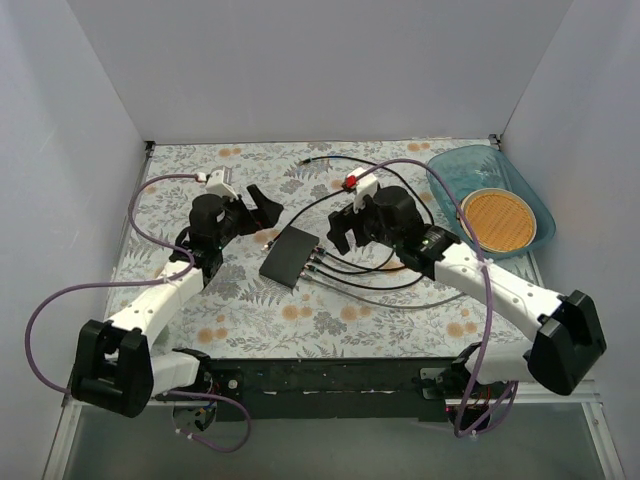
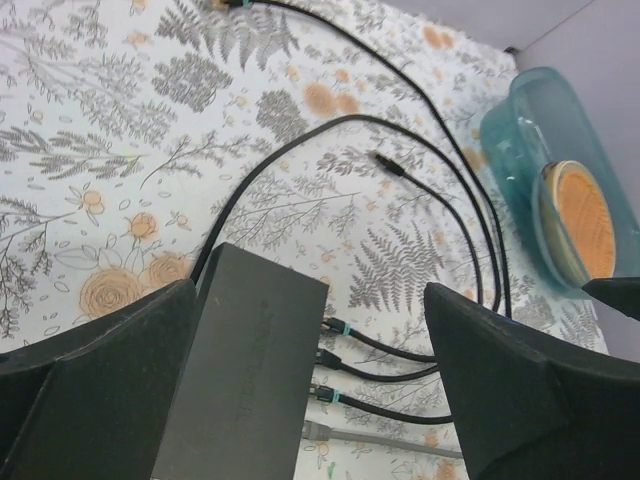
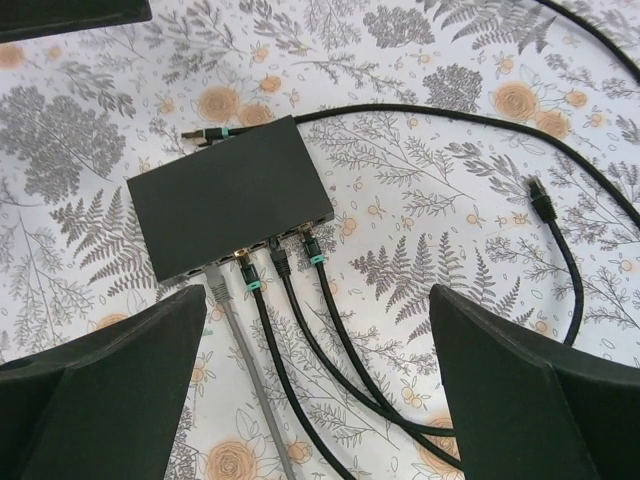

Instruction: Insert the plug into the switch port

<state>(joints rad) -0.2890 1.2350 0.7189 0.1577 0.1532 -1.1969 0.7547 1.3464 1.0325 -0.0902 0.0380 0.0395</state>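
The switch (image 1: 289,256) is a flat black box on the flowered cloth between both arms. Several plugs sit in the sockets on its right edge: a grey plug (image 3: 219,287) and three black ones (image 3: 281,262). A loose black plug (image 3: 540,197) lies on the cloth, apart from the switch (image 3: 230,195). My left gripper (image 1: 250,212) hangs open just left of the switch (image 2: 250,360); nothing is between its fingers (image 2: 110,350). My right gripper (image 1: 345,225) hangs open above the plugged cables, empty, with its fingers (image 3: 520,380) wide apart.
A blue tray (image 1: 450,165) holding an orange woven disc (image 1: 497,220) stands at the back right. Black cables (image 1: 370,285) loop over the cloth right of the switch. One more cable end with a teal band (image 3: 205,133) lies at the switch's far edge.
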